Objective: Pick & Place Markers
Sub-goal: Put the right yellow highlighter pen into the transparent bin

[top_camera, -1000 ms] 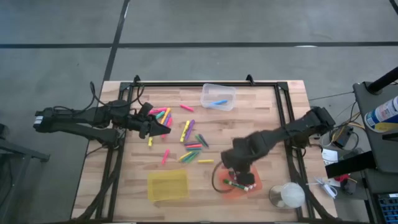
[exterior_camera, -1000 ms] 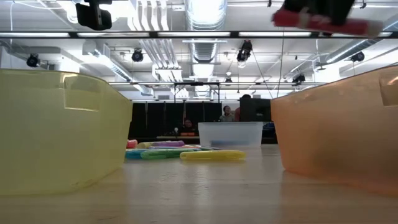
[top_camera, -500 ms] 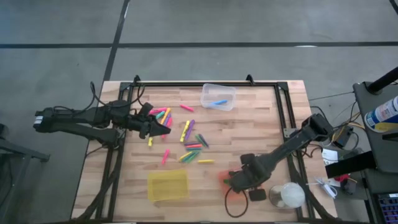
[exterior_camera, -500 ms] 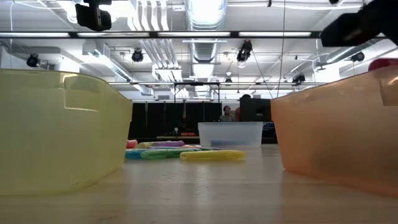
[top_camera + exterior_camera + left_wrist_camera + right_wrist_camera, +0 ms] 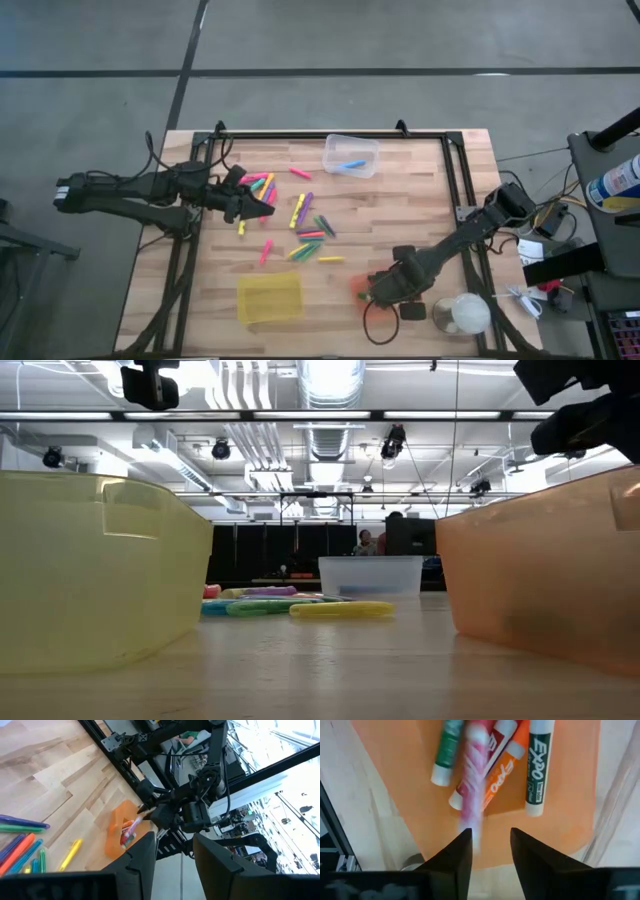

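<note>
Several markers lie loose on the wooden table's left-middle part. My left gripper hovers open at the pile's left end, holding nothing. My right gripper is open above the orange bin, pointing down into it. A blurred pink marker lies just beyond its fingertips, over a green marker, an orange one and a white-barrelled one on the bin's floor. I cannot tell whether the pink marker still touches a finger. The arm hides most of the orange bin in the high view.
A yellow bin stands at the near edge, left of the orange bin. A clear bin holding a blue marker sits near the far edge. A round white thing stands near the table's near right corner. People show in the room behind.
My right gripper has come down toward the orange bin, and its arm has swung toward the near right. The pink marker, level at the gripper a second ago, sank to the bin's rim and has gone out of the low view.
</note>
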